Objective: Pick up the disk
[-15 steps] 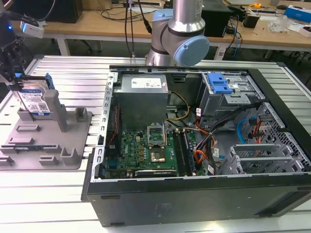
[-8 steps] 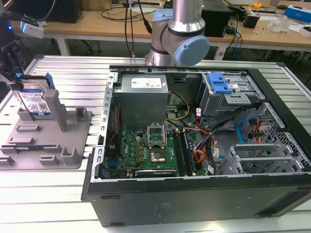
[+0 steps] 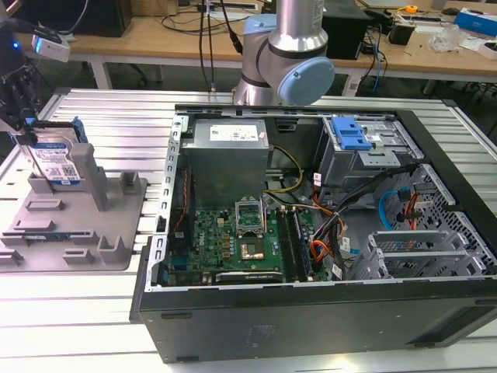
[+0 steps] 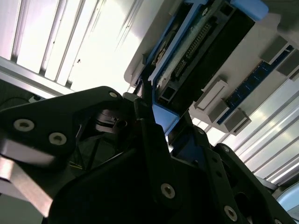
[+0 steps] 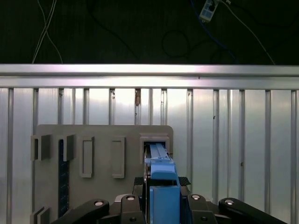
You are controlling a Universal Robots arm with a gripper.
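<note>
Silver disk (image 3: pixel 58 162) upright in rack (image 3: pixel 116 233), nine o'clock of case (image 3: pixel 311 326), edge offered for grasping | our gripper (image 5: pixel 162 184) clamps it

A grey post (image 3: pixel 92 175) stands just beside the disk (image 3: pixel 56 163); computer case (image 3: pixel 311 318) well apart.

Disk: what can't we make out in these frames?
- Exterior view: the disk has its lower edge behind the grey holder; seated or lifted, cannot tell.
- Exterior view: the gripper is partly cut off by the picture's left edge.
- First wrist view: disk is edge-on, label turned away.
</note>
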